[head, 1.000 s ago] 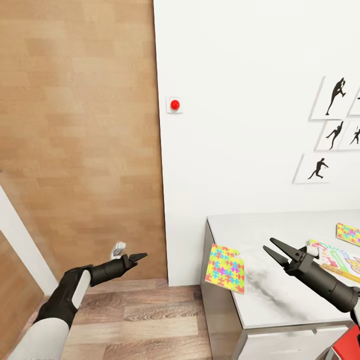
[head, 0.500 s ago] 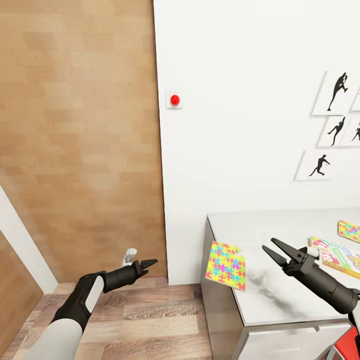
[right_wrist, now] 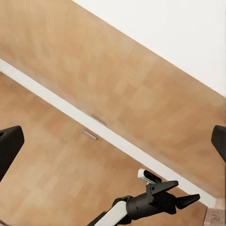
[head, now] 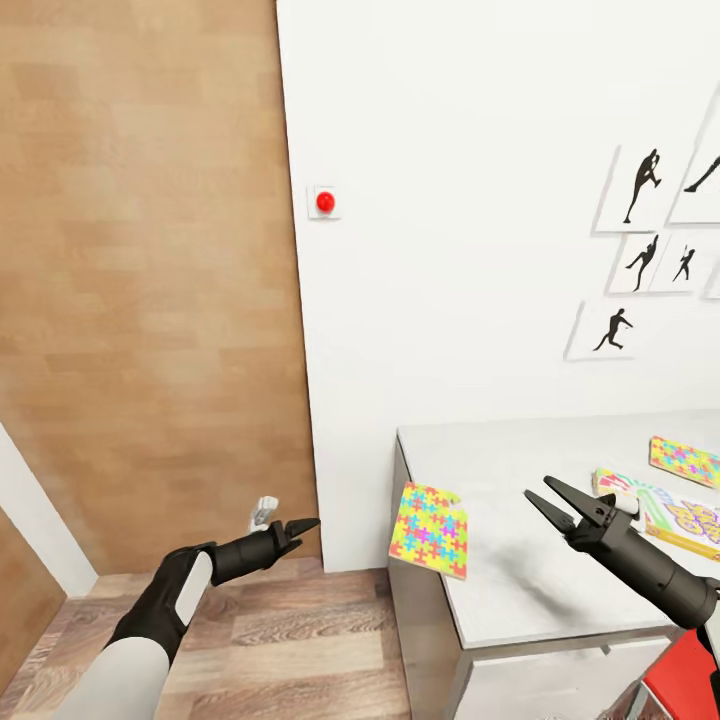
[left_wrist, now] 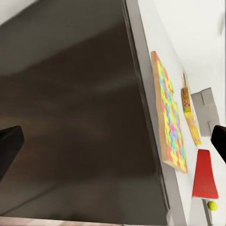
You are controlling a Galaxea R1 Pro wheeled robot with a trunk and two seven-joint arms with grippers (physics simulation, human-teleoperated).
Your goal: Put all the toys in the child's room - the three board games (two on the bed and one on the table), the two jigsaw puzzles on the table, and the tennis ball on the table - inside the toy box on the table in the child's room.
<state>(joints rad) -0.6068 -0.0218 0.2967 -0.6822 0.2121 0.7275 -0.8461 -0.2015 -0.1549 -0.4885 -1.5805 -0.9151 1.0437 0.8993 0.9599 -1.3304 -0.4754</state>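
Right hand hovers over the near part of the pale surface, fingers spread wide, gripping nothing. Fingertips point toward the surface's end edge and the wall corner.

One jigsaw puzzle sits just ahead of those fingertips, at the end edge of the surface, overhanging it and lying flat, its face turned up. The two are apart, not touching. In the left wrist view the same puzzle reads as a thin sheet seen nearly edge-on, long axis running along the surface's side.

Behind the right hand, beside its wrist, lies a white board game with green and red print, flat, long axis across the surface. Further back toward the wall rests the second jigsaw puzzle, flat.

Left hand is held out over the wood-plank floor, well apart from the surface; in the head view its fingers are spread open, tips aimed at the overhanging puzzle. It also shows in the right wrist view.

The tennis ball, tiny, shows in the left wrist view, beyond a red panel.

Wall carries a red button and black athlete silhouettes.
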